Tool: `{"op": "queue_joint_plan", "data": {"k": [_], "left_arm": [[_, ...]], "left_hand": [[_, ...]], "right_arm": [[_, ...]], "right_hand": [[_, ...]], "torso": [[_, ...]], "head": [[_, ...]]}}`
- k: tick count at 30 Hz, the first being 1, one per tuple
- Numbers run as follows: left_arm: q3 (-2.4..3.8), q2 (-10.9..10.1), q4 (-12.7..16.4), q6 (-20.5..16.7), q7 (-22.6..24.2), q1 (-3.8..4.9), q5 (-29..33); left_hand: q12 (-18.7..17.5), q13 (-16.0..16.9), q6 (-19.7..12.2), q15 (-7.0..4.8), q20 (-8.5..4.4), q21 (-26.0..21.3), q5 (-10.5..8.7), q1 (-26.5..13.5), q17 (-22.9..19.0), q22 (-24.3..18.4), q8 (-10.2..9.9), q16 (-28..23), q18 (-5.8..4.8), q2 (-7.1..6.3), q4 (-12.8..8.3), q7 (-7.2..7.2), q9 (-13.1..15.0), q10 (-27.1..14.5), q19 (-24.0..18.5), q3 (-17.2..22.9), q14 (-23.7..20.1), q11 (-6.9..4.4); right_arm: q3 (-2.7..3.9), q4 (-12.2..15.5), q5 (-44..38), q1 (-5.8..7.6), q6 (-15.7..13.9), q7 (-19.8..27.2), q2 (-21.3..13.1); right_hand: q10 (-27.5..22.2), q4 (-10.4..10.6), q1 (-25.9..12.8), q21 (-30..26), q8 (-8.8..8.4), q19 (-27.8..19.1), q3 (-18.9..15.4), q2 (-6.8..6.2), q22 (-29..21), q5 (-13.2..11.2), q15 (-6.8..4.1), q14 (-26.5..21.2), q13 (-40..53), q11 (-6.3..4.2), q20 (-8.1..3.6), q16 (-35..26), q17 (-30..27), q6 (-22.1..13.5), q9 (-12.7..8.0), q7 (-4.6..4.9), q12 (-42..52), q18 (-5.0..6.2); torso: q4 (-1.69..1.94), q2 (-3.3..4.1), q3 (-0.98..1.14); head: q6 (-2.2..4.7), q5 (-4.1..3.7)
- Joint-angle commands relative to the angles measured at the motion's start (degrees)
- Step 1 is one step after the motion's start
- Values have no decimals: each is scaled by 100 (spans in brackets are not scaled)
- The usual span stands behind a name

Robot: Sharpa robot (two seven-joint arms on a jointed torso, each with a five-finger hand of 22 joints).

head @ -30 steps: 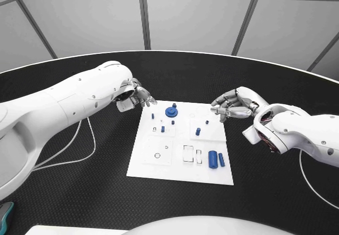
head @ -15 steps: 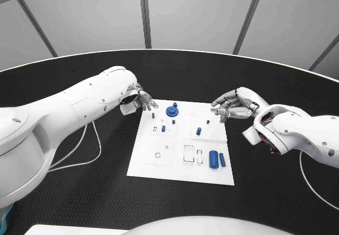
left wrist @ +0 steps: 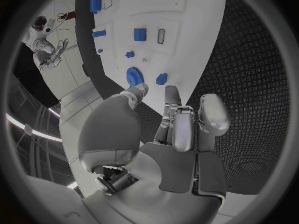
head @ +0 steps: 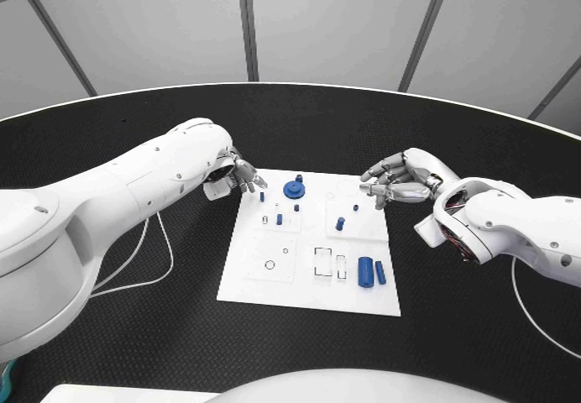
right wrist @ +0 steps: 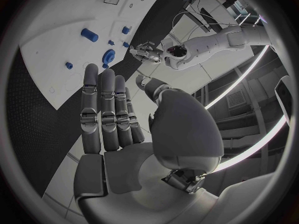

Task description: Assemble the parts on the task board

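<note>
Several small blue parts (head: 364,274) sit scattered on the white task board (head: 303,290) in the middle of the black table (head: 145,336), among them a round gear-like part (head: 295,191) at the far edge; they look hard, light and slick, so I would take each by its sides with fingertips. Some parts stand in the board's recesses, others lie loose, and a few slots look unfilled. Left hand (head: 238,175) hovers at the board's far left corner, right hand (head: 397,181) off its far right corner, both with fingers loosely apart, grasping nothing.
</note>
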Motion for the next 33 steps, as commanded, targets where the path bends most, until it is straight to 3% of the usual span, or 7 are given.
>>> {"op": "queue_joint_plan", "data": {"k": [1,13,33], "left_arm": [[0,0,-19,7,0,-5,-8],[0,36,-57,82,19,-17,-15],[-1,135,-157,182,52,-39,-14]], "left_hand": [[46,15,41,36,4,30,-28,53,9,12,36,-9,34,18,-4,-11,-7,20,36,-36,212,-19],[57,21,51,34,2,45,-24,71,11,39,43,-8,29,37,4,-14,-12,25,46,-42,213,-22],[89,41,71,27,-2,77,-19,122,32,95,58,3,19,91,19,-20,-29,44,68,-51,221,-30]], "right_arm": [[0,0,0,0,0,-1,-3],[0,5,0,0,6,-3,11],[1,35,0,1,9,-8,26]], "right_hand": [[-50,43,-26,-3,4,-5,2,-10,-5,18,-5,-46,5,2,12,-19,5,-53,-4,6,26,14],[-50,43,-26,-3,4,-5,2,-10,-5,18,-5,-46,5,2,12,-19,5,-53,-4,6,26,14],[-50,43,-26,-3,4,-5,2,-10,-5,18,-5,-46,5,2,12,-19,5,-53,-4,6,26,14]], "torso": [[7,0,-2],[-4,9,-10],[2,10,-5]], "head": [[-9,-2],[-4,-14],[-38,-78]]}}
